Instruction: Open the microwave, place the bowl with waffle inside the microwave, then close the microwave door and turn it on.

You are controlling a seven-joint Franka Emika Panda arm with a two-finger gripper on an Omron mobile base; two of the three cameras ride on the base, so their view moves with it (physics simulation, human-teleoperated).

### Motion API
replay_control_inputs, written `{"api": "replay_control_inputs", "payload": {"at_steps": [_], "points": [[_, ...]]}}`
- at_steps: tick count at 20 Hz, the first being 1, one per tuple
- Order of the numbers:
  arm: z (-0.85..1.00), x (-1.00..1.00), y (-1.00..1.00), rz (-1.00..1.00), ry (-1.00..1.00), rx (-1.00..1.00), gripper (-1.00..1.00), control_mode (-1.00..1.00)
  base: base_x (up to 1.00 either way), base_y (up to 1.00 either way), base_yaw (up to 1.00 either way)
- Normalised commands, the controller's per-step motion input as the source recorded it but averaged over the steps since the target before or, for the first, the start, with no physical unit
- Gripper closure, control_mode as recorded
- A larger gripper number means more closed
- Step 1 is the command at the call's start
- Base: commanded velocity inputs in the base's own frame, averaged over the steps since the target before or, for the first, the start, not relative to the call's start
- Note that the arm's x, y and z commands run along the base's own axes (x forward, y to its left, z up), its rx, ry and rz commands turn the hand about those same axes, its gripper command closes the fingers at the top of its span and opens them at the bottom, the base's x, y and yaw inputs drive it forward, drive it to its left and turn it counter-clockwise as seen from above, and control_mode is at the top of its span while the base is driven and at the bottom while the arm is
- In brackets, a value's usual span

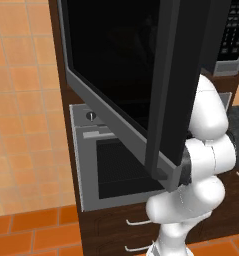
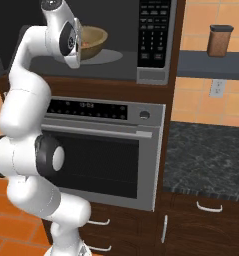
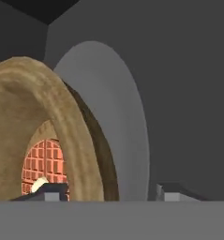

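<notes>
Releasing bowl with waffle (image 2: 91, 41) inside microwave (image 2: 153, 75): placing step looks near done. Bowl sits on turntable (image 3: 118, 126), near cavity's middle. Gripper (image 3: 106, 191) jaws parted, straddling bowl rim, one fingertip (image 3: 51, 191) inside, one outside; contact unclear. Microwave door (image 1: 116, 75) stands open. Next: back hand out clear, swing door shut, press keypad (image 2: 155, 30).

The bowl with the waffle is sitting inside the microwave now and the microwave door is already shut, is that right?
Not quite. The bowl with the waffle does sit inside the microwave, but the microwave door is not shut: the left base view shows it swung wide open, out over the oven below, and the right base view looks straight into the open cavity.
</notes>
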Motion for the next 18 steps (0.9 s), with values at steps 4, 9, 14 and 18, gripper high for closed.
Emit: {"api": "replay_control_inputs", "payload": {"at_steps": [4,9,14,18], "points": [[0.13,-0.9,-0.01,-0.01,-0.29,0.0,-1.0,-1.0,0.0,0.0,0.0],[0.09,-0.86,-0.01,0.0,-0.44,0.0,-1.0,-1.0,0.0,0.0,0.0],[0.02,-0.98,0.0,0.0,-0.19,0.0,-1.0,-1.0,0.0,0.0,0.0],[0.17,-1.0,-0.02,0.01,-0.04,0.0,-1.0,-1.0,0.0,0.0,0.0]]}}
